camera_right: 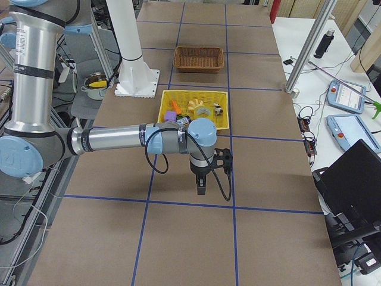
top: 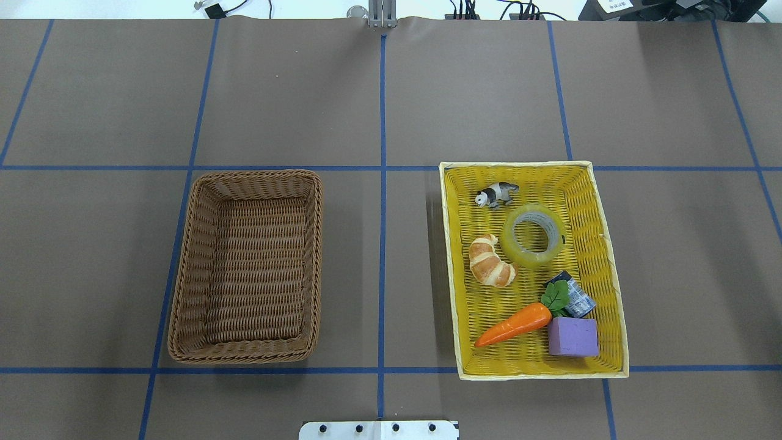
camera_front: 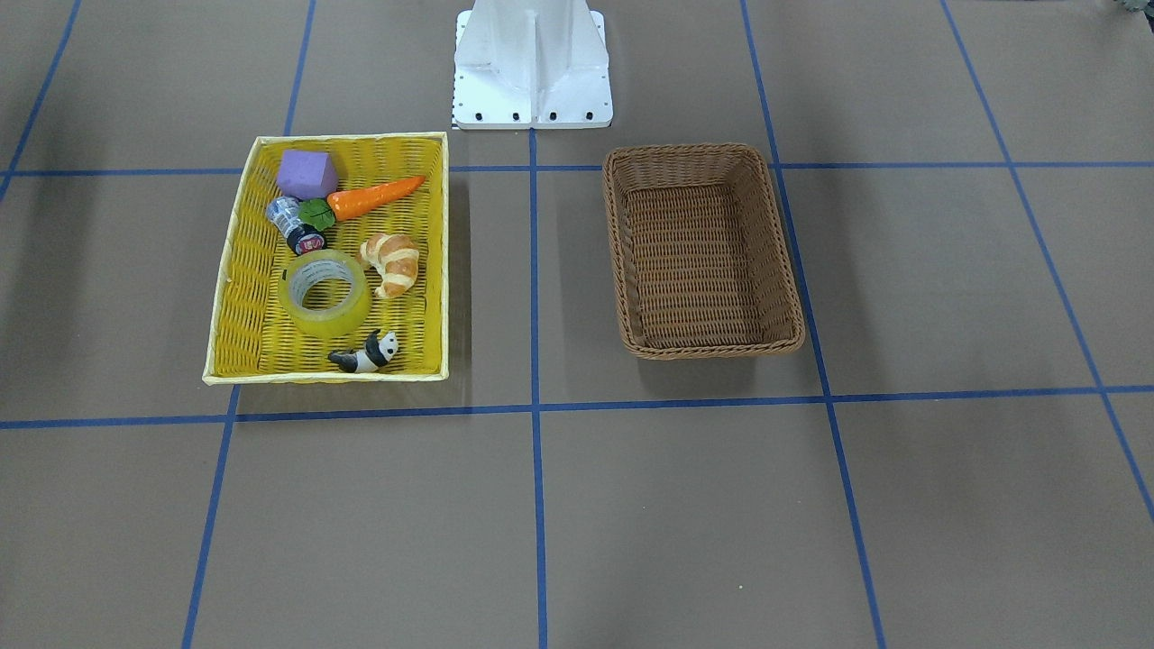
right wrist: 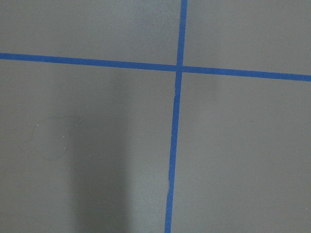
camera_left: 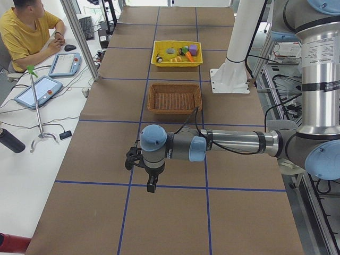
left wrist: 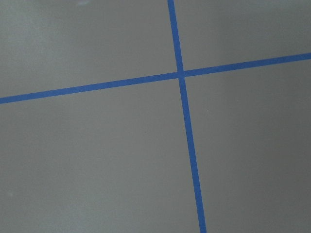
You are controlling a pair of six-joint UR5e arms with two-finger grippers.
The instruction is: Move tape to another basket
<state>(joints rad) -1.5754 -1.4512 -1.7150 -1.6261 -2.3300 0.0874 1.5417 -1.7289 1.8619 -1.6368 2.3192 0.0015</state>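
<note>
Overhead exterior: your tape point(top: 534, 259) lies flat in the yellow basket point(top: 586, 201), its axis upright and its hole facing up, just beside the croissant point(top: 490, 261). The brown basket point(top: 245, 356) stands well apart. Only the side views show the left fingers point(camera_left: 151, 186) and right fingers point(camera_right: 201, 189), so you cannot tell whether they are spread or pressed together. Blue lines grid the brown worktop point(top: 91, 244). An operator point(camera_left: 26, 32) sits alongside.

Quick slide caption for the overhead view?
Tape lies flat in the yellow basket; the brown wicker basket beside it stands empty.
</note>
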